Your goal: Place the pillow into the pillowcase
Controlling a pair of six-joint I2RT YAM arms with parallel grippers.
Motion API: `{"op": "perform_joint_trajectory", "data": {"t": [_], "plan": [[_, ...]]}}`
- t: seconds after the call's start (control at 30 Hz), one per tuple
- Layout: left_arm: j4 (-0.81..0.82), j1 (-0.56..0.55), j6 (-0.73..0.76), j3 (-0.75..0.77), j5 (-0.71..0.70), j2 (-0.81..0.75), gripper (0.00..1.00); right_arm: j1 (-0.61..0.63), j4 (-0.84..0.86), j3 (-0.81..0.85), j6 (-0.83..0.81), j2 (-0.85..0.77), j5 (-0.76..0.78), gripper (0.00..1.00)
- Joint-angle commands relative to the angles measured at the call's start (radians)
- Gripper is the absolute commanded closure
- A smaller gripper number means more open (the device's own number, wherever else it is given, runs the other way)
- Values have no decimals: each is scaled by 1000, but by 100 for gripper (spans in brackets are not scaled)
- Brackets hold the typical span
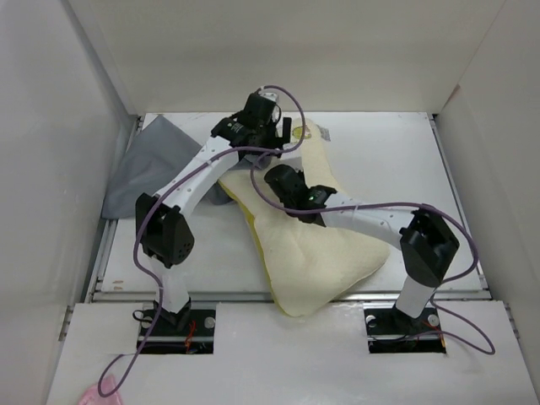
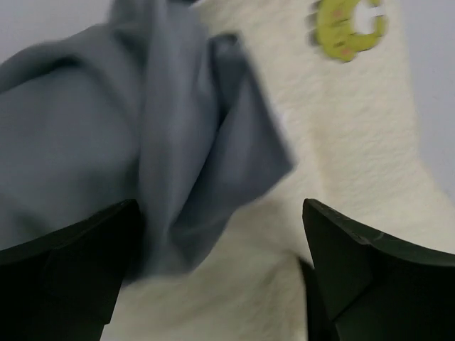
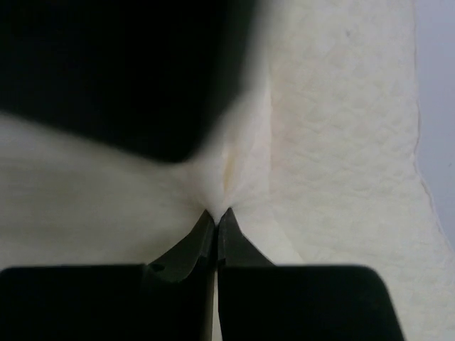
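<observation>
White walls (image 1: 76, 101) box in the table (image 1: 396, 160) on the left, back and right. The pillow (image 1: 321, 253) lies diagonally across the centre, from near edge to back. The pillowcase (image 1: 152, 169) fills the back-left corner. Bare tabletop shows to the pillow's right and front-left, w/ room to pass. Both arms cross over the middle (purple cables (image 1: 371, 205) loop btwn them). The left gripper (image 2: 220, 273) gapes wide, grey cloth against one finger. The right gripper (image 3: 215, 222) is pinched tight on pillow fabric, no gap.

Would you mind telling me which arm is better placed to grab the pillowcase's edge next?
The left: the left gripper hangs open over the pillowcase, while the right gripper is shut on the pillow.
</observation>
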Motion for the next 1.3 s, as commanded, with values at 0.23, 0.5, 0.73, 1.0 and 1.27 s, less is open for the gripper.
{"op": "perform_joint_trajectory", "data": {"t": [0.23,0.5,0.73,1.0,1.27], "plan": [[-12,12,-260,-469,-341,-429,0,-140,33,-20,49,-24,-99,100],[140,92,-248,-594,-291,-350,0,-177,33,2,40,-15,-168,100],[132,92,-204,-455,-256,-109,18,-189,21,20,31,5,-165,100],[73,121,-245,-395,-361,-86,41,-199,0,2,12,5,-145,100],[93,149,-224,-429,-330,-43,94,-199,-20,2,-7,14,-122,100]]}}
